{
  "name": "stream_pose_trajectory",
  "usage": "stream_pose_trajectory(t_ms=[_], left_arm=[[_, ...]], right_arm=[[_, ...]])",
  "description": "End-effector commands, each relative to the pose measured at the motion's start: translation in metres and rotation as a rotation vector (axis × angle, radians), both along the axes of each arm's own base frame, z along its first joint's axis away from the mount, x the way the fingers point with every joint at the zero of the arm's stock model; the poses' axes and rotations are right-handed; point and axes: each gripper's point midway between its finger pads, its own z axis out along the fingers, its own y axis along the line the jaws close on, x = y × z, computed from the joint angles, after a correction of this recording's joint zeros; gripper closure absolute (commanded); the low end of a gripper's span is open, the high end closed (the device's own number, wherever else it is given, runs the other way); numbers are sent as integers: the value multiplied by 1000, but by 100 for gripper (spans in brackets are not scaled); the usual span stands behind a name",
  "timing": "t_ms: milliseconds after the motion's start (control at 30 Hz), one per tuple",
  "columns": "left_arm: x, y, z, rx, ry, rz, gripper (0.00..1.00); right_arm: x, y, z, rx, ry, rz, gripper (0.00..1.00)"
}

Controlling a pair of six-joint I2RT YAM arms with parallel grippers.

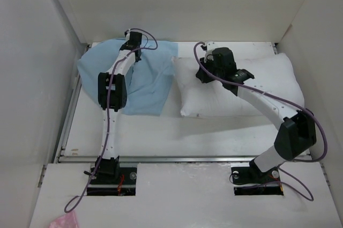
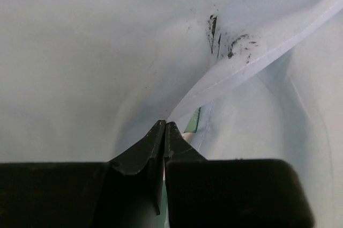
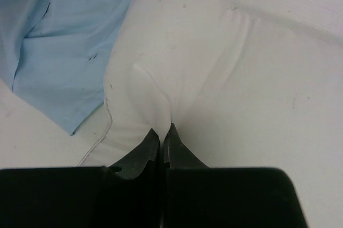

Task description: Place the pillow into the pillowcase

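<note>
The light-blue pillowcase lies crumpled at the back left of the table. My left gripper is over its far edge; in the left wrist view the gripper is shut on a fold of the pillowcase, whose hem runs off to the upper right. The plump white pillow lies to the right of it. My right gripper is at the pillow's left end; in the right wrist view this gripper is shut on a pinched ridge of the pillow, with the pillowcase beside it.
White enclosure walls close in the table at the left, right and back. A metal rail runs along the table's near edge ahead of the arm bases. A pink scrap lies at the bottom left. Dark smudges mark the cloth.
</note>
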Motion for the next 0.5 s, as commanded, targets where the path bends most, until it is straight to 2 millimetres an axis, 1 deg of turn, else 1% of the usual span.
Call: stream_pose_trajectory(t_ms=[0,33,67,100,133,167,200,233,267,300,333,367,400,433,467], left_arm=[[-3,-15,89,-20,-157,-53,100],[-8,-20,99,-11,-167,-74,100],[-14,-26,108,-13,-176,-86,100],[-21,-37,138,-25,-230,-105,100],[-29,-35,136,-23,-219,-106,100],[-36,-43,144,-34,-226,-127,100],[-40,-44,150,-53,-236,-126,100],[-52,-51,162,-70,-249,-139,100],[-57,-51,166,-78,-251,-147,100],[-62,-56,169,-90,-257,-148,100],[-70,-62,183,-104,-280,-156,100],[-78,-65,176,-101,-260,-164,100],[-83,-64,178,-108,-262,-159,100],[-88,-71,180,-111,-263,-174,100],[-95,-79,188,-124,-278,-187,100]], right_arm=[[-6,-4,40,84,-98,-4,100],[-8,-2,46,90,-125,18,100],[-16,5,48,96,-135,61,100],[-20,7,45,88,-143,78,100],[-24,14,53,93,-175,109,100],[-28,17,54,74,-201,135,100],[-33,26,56,81,-209,159,100],[-36,32,58,81,-222,185,100],[-35,35,67,89,-249,197,100],[-38,43,66,93,-243,222,100],[-41,53,80,119,-270,255,100],[-40,56,79,115,-271,270,100],[-40,65,81,128,-278,296,100],[-47,76,85,151,-280,348,100],[-45,82,86,164,-285,371,100]])
